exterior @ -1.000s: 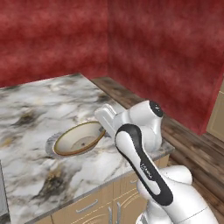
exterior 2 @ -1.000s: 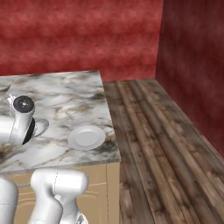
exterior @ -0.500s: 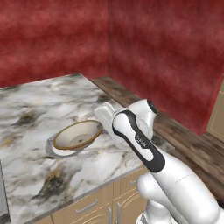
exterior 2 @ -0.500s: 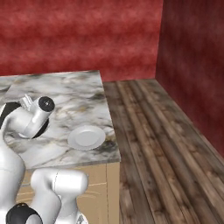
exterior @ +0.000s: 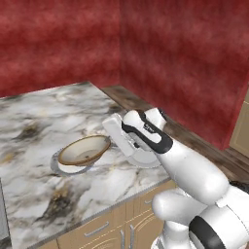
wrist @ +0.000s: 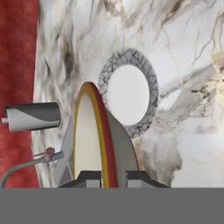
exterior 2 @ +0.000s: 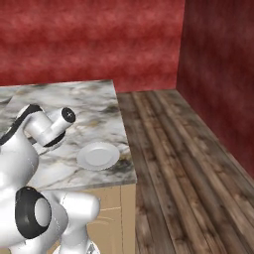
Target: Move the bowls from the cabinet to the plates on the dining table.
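My gripper (exterior: 108, 141) is shut on the rim of the tan bowl (exterior: 85, 150), which hangs tilted just over a grey-rimmed plate (exterior: 59, 166) on the marble dining table (exterior: 39, 112). The hand view has the bowl (wrist: 89, 140) edge-on between my fingertips (wrist: 89, 178), cream inside facing left, with that plate (wrist: 129, 94) beyond it. A second pale plate (exterior 2: 98, 155) lies bare near the table's corner, partly under my arm (exterior: 143, 159). The cabinet is partly in view.
The table's front edge drops to tan drawer fronts (exterior: 97, 228). Dark wooden floor (exterior 2: 183, 149) and red walls lie beyond the table. A grey-and-white cylinder (wrist: 33, 116) shows at the left of the hand view. A tan wooden panel (exterior: 241, 131) stands at the far right.
My arm has swung forward over the table, its elbow dropping lower. The bowl has stayed in the grip and shifted only slightly over the plate.
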Controlling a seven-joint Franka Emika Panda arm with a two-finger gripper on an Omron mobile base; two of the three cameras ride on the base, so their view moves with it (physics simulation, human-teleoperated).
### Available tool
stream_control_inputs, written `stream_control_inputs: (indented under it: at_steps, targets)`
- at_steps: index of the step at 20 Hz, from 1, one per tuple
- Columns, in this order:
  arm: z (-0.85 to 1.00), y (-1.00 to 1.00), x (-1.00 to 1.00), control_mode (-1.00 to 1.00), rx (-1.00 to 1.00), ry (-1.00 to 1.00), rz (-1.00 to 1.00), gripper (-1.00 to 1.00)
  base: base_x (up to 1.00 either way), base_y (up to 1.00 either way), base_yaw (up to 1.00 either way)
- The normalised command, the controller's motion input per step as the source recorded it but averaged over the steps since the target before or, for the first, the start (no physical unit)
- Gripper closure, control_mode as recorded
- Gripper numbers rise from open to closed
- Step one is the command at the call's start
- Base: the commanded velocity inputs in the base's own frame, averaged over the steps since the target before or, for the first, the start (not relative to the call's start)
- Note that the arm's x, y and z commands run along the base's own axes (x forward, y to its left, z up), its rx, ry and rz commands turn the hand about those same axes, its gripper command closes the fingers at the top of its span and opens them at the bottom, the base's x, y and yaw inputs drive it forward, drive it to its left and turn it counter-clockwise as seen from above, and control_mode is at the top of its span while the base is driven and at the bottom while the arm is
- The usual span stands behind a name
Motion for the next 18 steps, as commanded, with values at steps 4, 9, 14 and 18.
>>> stream_control_inputs:
  at_steps: [4, 9, 14, 18]
  targets:
    - [-0.13, 0.19, 0.29, -1.0, 0.05, 0.06, 0.1, 1.0, 0.0, 0.0, 0.0]
    - [-0.22, 0.1, 0.23, -1.0, 0.03, 0.01, 0.11, 1.0, 0.0, 0.0, 0.0]
    - [-0.25, 0.05, 0.23, -1.0, 0.02, -0.04, 0.13, 1.0, 0.0, 0.0, 0.0]
    - [-0.17, 0.01, 0.28, -1.0, 0.05, -0.05, 0.12, 1.0, 0.0, 0.0, 0.0]
